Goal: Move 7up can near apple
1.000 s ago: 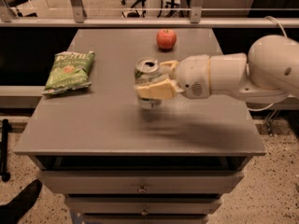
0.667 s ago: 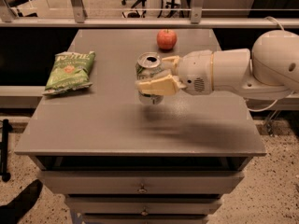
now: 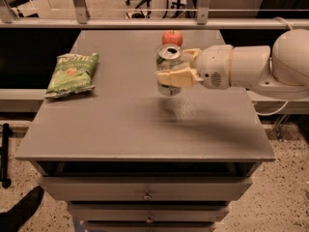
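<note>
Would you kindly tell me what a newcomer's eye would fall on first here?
The big white arm reaching in from the right, its gripper shut on the 7up can over the middle of the table. Next, the red apple just behind the can near the far edge, and the green chip bag lying at the left.

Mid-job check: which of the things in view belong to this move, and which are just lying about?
In the job: 7up can, held in the gripper above the table; apple, at the table's far edge.
Just lying about: green chip bag, toward the left of the view.
</note>
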Controlling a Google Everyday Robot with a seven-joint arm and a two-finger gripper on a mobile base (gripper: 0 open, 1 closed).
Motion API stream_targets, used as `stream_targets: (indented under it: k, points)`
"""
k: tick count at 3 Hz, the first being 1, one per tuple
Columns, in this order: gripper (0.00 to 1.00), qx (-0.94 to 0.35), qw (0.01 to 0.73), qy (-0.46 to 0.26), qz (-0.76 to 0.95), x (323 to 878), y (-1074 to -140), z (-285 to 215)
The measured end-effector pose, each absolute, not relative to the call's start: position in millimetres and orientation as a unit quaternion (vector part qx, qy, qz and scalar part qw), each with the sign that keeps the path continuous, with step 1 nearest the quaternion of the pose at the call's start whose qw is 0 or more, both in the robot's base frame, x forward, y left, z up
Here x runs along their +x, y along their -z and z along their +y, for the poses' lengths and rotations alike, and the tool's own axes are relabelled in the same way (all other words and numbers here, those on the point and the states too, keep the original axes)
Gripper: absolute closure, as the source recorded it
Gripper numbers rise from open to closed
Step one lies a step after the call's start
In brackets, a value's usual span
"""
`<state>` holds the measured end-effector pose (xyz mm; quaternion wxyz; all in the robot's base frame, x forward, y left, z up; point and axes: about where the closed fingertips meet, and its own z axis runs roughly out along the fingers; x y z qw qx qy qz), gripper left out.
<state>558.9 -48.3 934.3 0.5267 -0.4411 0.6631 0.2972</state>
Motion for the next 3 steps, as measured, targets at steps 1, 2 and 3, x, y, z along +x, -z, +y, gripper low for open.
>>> stream_targets:
  k: [1,2,3]
  points:
    - [1.00,-0.417,0.551,-0.263,0.673,597,-935,-86]
    - [1.00,-0.387,0.577,-0.225,0.683,657,-944,-136]
    - [1.00,-0.364,0.588,-0.208,0.692,715,-943,-164]
